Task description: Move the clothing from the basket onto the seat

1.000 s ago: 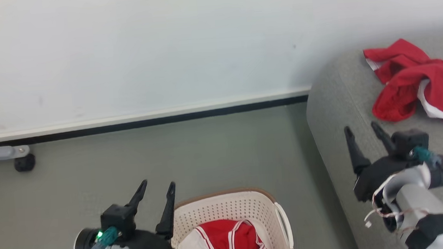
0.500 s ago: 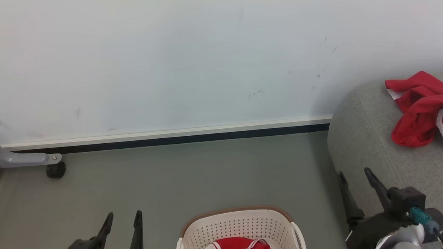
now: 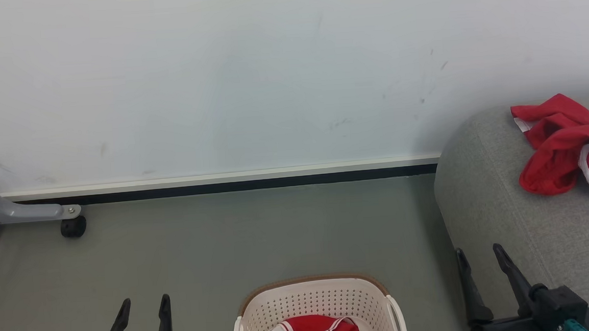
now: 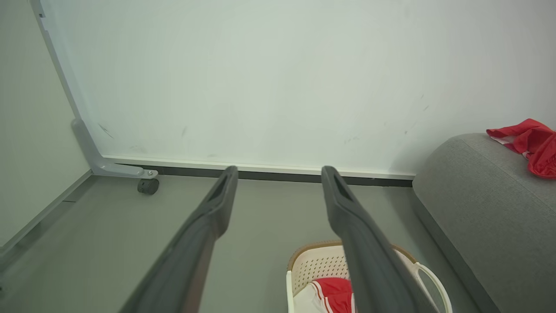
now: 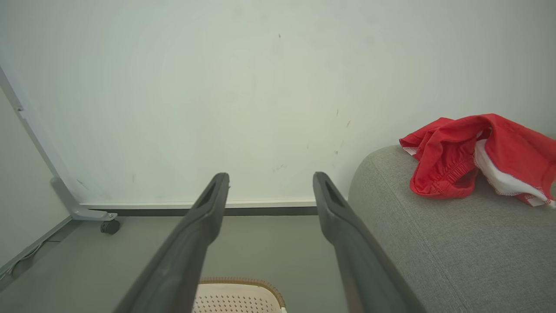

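A crumpled red white-lined garment [image 5: 460, 161] is seen lying on the grey woven-fabric sofa [image 5: 434, 243], beyond the wide-spread right pincer [image 5: 270, 178].

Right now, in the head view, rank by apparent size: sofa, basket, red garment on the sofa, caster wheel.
1. sofa
2. basket and red garment: too alike to rank; the frame edge cuts the basket
3. caster wheel
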`<state>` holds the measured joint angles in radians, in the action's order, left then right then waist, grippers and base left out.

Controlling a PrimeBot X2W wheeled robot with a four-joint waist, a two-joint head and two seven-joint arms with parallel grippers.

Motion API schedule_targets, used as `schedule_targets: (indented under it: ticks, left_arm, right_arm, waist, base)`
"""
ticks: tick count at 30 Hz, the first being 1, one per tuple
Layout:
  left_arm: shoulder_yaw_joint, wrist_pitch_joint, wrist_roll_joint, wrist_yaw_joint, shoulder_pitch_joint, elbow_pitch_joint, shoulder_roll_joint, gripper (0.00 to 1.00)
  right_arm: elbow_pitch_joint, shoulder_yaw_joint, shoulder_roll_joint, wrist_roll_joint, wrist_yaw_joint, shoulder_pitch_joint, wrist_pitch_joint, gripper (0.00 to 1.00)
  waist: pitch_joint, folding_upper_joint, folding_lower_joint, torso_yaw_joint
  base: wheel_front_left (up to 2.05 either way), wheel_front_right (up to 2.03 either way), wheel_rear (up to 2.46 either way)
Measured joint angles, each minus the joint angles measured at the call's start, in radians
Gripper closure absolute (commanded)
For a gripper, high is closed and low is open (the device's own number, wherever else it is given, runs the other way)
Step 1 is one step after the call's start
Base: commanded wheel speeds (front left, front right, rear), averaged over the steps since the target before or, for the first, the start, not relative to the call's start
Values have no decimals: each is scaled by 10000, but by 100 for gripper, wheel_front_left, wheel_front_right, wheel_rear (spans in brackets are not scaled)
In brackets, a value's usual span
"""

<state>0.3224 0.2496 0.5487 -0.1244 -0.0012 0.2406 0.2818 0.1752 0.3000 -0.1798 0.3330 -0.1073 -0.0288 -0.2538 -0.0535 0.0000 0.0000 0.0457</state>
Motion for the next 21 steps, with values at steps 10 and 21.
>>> schedule_targets:
  ticks: [10, 21]
  left_arm:
    - [-637, 0, -537, 0, 376, -303, -63, 0]
    - [-882, 0, -874, -2, 704, -545, -261, 0]
  right_arm:
    - [-1003, -387, 81, -169, -88, 755, 0, 0]
    - [-1383, -596, 295, -257, -161, 1070, 0, 0]
  waist:
    - [21, 0, 0, -54]
    - [-6, 1, 0, -200]
  base:
    - [0, 0, 0]
    - [0, 0, 0]
